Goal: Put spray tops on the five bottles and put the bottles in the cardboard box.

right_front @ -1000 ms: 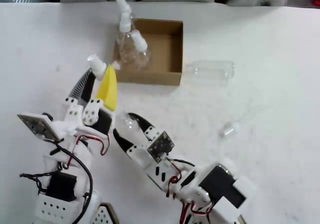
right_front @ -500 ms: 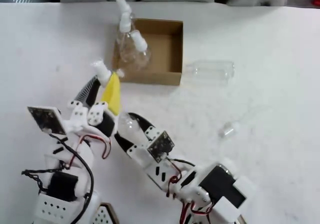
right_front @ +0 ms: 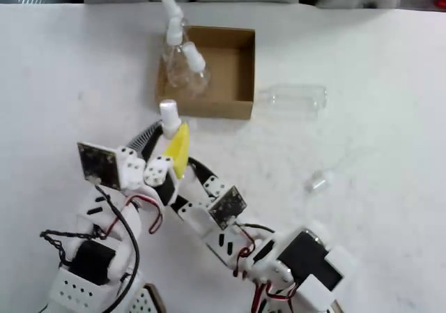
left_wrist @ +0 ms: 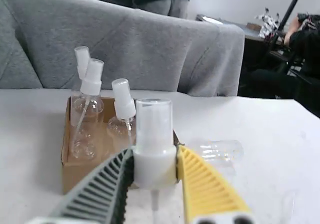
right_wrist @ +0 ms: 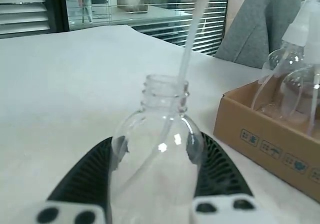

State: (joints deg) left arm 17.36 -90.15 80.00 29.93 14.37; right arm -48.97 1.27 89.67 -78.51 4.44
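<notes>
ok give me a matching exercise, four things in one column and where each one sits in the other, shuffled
1. spray top
2. bottle with a tube in its neck
3. bottle with no top
4. three capped bottles

A. on its side on the table, beside the cardboard box
B. inside the cardboard box
C. clamped in the left gripper
D. held in the right gripper

Pairs: 1-C, 2-D, 3-A, 4-B
</notes>
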